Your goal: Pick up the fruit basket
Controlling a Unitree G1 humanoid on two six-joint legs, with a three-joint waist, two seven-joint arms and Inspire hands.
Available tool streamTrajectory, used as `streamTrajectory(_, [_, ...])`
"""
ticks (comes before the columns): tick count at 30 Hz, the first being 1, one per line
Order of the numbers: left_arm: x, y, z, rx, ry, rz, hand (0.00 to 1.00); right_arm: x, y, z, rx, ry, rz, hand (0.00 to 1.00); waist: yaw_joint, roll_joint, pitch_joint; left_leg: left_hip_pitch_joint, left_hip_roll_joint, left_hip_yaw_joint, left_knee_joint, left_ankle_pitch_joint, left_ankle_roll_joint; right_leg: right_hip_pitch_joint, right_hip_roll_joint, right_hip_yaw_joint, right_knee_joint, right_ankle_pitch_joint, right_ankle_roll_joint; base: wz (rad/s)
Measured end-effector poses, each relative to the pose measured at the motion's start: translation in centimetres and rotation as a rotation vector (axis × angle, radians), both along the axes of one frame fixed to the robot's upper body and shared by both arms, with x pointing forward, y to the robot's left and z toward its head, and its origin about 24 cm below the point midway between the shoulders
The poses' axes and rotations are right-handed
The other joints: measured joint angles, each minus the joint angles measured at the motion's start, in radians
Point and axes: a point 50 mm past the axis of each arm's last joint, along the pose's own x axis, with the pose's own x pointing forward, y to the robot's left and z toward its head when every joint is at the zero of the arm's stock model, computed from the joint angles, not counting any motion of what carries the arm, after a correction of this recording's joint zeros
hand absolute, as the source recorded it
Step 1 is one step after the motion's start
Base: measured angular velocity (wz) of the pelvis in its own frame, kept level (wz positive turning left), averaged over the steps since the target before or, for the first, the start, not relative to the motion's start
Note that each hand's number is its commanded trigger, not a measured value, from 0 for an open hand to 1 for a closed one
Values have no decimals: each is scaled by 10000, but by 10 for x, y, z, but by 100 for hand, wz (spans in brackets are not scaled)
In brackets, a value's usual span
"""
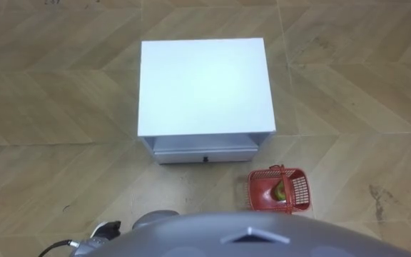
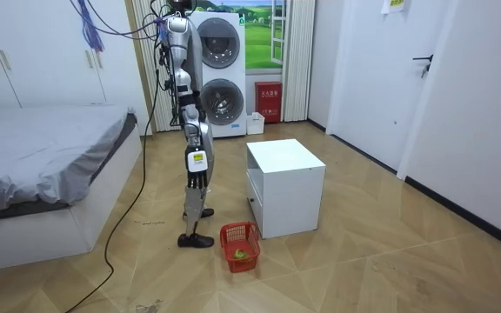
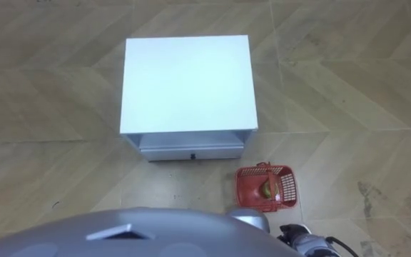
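Basket (image 1: 278, 190), with fruit inside, on the floor (image 1: 63, 107) just off the cabinet's (image 1: 205, 86) drawer-side corner. It lies ahead of the standing robot, to its right and well below both arms. We judge the right robot hand (image 2: 197, 176) the nearer. It hangs by the thigh and holds nothing; it is fully open. The left robot hand (image 1: 104, 230) is unreadable; we cannot tell how far open it is.

Pretty clearly a home bedroom: grey-covered bed (image 2: 42, 148) at left, white wardrobe doors (image 2: 24, 52) upper left, stacked white washing machines (image 2: 220, 74) top centre, herringbone wood floor (image 2: 390, 261).
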Motion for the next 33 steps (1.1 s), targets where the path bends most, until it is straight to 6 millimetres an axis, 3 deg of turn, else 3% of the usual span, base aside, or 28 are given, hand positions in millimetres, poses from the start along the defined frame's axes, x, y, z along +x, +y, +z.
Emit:
streamTrajectory(24, [-2,0,0,157,-61,-24,0,5,-2,1,-459,-215,-157,0,38,-104,-44,-103,8,-5,279,-103,33,-77,-33,22,238,-48,16,0])
streamTrajectory(28, [7,0,1,76,-480,-62,0,20,-7,3,-1005,-1027,-733,0,28,-56,-28,-1127,16,6,1562,-568,163,-981,-214,-166,1385,-464,61,5])
streamTrajectory(30, [16,0,1,51,-688,-120,0,33,-11,5,-1331,-1501,-795,0,72,22,8,-1896,54,45,2395,-712,284,-1720,-281,-160,2022,-471,64,5])
streamTrajectory(31, [22,3,1,60,-876,-91,0,45,-14,8,-1552,-1962,-851,0,72,5,24,-2421,42,185,2763,-705,331,-2300,-354,7,2343,-467,62,-24])
streamTrajectory(33, [25,12,4,204,-1248,485,0,72,-17,14,-1744,-3175,-1520,0,190,66,-40,-3179,222,510,2942,-787,558,-2940,-361,164,2361,-412,165,-28])
